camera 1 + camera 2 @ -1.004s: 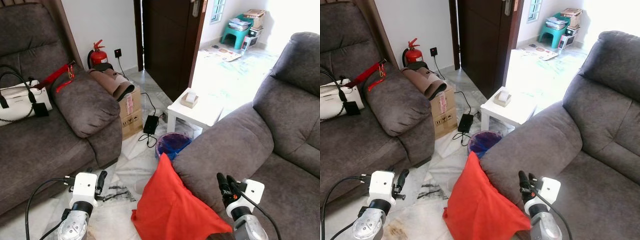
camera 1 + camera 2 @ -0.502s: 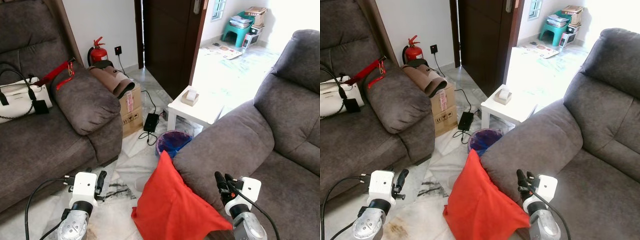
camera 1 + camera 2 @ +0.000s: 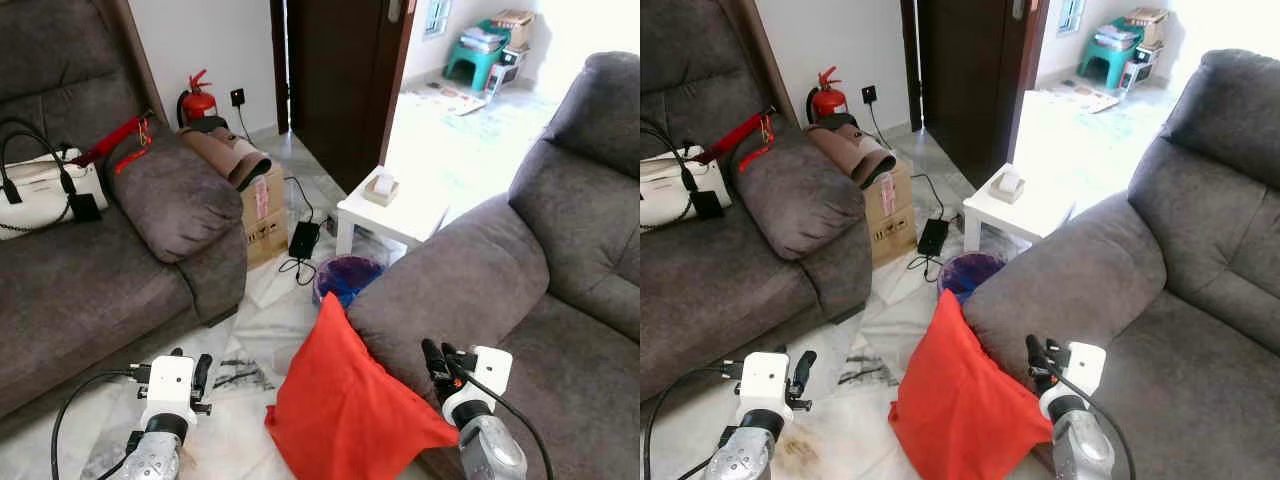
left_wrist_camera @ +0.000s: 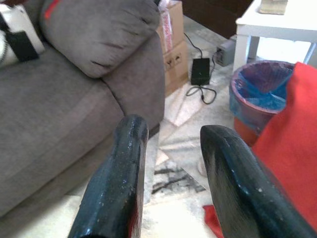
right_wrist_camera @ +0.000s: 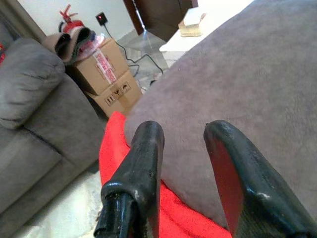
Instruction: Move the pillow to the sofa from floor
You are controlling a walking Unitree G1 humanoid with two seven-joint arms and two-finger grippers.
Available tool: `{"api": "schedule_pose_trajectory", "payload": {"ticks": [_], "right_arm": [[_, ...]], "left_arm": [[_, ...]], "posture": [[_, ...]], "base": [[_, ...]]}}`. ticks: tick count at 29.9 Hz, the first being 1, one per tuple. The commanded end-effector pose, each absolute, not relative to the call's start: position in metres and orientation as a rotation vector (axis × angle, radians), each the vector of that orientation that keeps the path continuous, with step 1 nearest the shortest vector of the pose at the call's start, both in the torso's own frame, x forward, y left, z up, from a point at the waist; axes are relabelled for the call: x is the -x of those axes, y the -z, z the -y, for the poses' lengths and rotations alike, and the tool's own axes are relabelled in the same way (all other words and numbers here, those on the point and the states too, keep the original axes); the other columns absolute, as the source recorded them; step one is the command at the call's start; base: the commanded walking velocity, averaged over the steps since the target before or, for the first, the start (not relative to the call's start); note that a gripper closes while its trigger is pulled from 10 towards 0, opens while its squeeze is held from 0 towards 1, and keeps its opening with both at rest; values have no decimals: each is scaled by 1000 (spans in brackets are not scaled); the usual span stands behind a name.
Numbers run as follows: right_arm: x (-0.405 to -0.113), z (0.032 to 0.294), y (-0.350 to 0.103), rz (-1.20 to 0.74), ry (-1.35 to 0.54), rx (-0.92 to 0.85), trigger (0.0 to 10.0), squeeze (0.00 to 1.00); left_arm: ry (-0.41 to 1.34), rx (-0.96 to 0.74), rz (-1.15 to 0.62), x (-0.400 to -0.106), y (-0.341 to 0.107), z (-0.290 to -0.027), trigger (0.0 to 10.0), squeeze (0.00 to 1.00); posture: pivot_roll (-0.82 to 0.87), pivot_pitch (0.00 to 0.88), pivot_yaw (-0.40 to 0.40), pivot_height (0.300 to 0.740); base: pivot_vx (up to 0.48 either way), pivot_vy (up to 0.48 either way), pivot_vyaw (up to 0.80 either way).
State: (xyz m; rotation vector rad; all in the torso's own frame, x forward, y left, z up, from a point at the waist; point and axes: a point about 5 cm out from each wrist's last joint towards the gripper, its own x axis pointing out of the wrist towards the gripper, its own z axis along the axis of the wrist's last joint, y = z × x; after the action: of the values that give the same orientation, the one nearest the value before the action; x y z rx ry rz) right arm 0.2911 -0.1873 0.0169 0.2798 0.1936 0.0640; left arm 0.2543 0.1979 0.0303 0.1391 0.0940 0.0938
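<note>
Left eye view: red pillow (image 3: 345,410) not yet lifted, propped on the floor against the right sofa (image 3: 520,270) armrest, left gripper (image 4: 173,183) and right gripper (image 5: 188,173) both apart and empty, purple bin (image 3: 346,280), white side table (image 3: 400,212) and cardboard box (image 3: 262,212) crowding the gap behind.

Marble floor (image 3: 265,330) carries everything: red pillow (image 3: 345,405) propped against the right sofa (image 3: 480,290), purple bin (image 3: 347,279) just behind the pillow, then a cardboard box (image 3: 262,215), black charger (image 3: 302,240) and white side table (image 3: 395,215) farther back.
</note>
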Motion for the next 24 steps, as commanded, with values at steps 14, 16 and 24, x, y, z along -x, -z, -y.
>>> {"api": "schedule_pose_trajectory", "payload": {"ticks": [14,16,24], "right_arm": [[-291,184,-14,-217,-49,-267,10000,0],[-292,184,-14,-221,-42,-264,10000,0],[-295,183,-16,-223,-43,-257,10000,0]], "left_arm": [[-90,-147,-126,-249,-26,-198,10000,0],[-80,-150,-131,-249,-26,-197,10000,0],[-80,-143,-128,-252,-28,-195,10000,0]], "posture": [[79,172,10,650],[79,174,11,650],[80,171,10,650]], "base": [[0,0,0],[0,0,0],[0,0,0]]}}
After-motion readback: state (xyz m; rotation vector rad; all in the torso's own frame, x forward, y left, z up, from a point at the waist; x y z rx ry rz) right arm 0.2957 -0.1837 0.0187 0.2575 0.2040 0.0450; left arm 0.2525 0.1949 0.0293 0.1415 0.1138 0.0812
